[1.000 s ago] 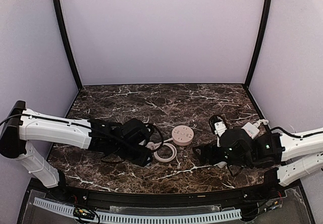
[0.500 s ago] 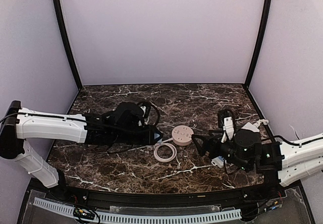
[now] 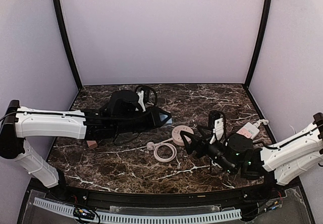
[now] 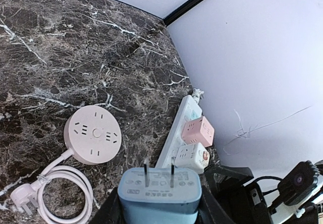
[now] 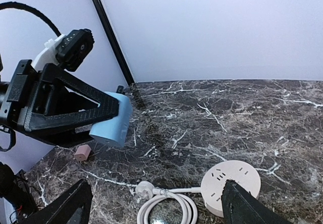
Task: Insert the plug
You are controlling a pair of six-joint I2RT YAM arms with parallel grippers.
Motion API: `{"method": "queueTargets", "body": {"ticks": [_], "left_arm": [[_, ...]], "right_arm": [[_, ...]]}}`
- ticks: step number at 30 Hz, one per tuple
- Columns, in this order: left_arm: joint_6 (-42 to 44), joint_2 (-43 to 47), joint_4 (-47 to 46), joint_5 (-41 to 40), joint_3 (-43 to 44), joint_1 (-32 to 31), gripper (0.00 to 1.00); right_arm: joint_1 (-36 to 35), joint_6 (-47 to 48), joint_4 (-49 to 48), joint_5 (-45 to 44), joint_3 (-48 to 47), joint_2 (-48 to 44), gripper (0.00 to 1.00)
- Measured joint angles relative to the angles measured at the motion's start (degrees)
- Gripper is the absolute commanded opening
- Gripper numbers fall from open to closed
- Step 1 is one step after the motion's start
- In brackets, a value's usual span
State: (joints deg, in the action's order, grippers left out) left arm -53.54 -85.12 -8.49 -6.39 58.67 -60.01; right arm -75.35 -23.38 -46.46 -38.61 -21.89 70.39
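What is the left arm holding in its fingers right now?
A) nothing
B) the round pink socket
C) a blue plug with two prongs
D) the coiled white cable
C: the left wrist view shows the blue plug gripped between the fingers, its prongs pointing forward.

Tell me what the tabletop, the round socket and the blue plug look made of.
The tabletop: dark marble or a marble-look laminate, with white veins and a slight sheen. The round socket: likely matte pale pink plastic with moulded slots. The blue plug: matte light-blue plastic, with two bright metal prongs.
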Motion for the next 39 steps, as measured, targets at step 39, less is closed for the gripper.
{"method": "queueTargets", "body": {"ticks": [39], "left_arm": [[-11.5,9.1,-11.6,-1.1,-5.9,0.0,0.01]], "right_arm": [[-2.3,22.2,-27.7,-3.9,-23.1,27.6,0.51]]}}
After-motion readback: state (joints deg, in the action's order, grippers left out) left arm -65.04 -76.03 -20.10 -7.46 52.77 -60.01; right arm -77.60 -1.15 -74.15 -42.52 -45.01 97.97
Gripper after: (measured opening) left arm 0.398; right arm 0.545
